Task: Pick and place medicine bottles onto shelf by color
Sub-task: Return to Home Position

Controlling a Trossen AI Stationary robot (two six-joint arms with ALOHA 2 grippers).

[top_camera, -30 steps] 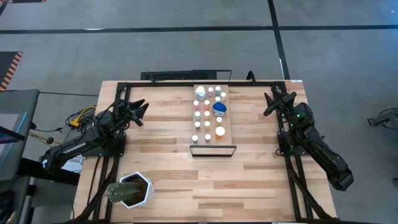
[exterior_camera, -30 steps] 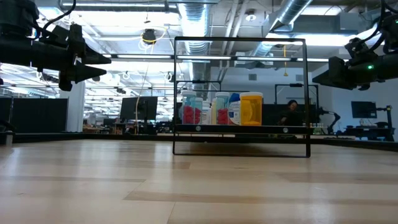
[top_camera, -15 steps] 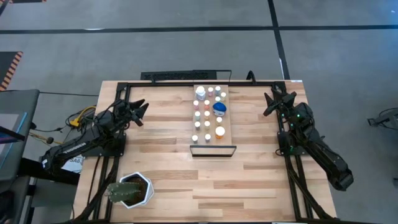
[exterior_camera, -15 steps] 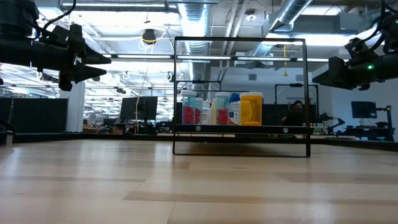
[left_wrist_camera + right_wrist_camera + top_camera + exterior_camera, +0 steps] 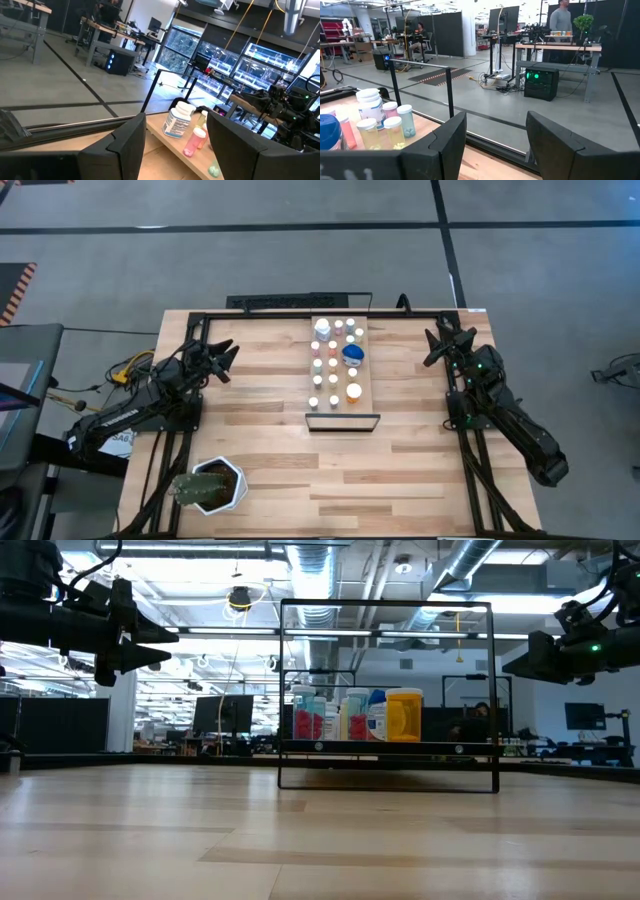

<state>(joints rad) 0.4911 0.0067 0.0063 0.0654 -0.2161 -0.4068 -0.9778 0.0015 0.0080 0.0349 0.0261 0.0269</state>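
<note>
With the medicine bottles (image 5: pixel 333 364) standing on the shelf (image 5: pixel 366 375) mid-bench, the left gripper (image 5: pixel 222 360) and right gripper (image 5: pixel 438 345) hung at opposite bench edges, fingers released (both empty), so homing wanted only slow retraction clear of the shelf.

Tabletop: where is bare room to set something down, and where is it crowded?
Bare wood: between left gripper and shelf; between shelf and right gripper; between shelf and plant pot. Crowded: the shelf, full of medicine bottles.
</note>
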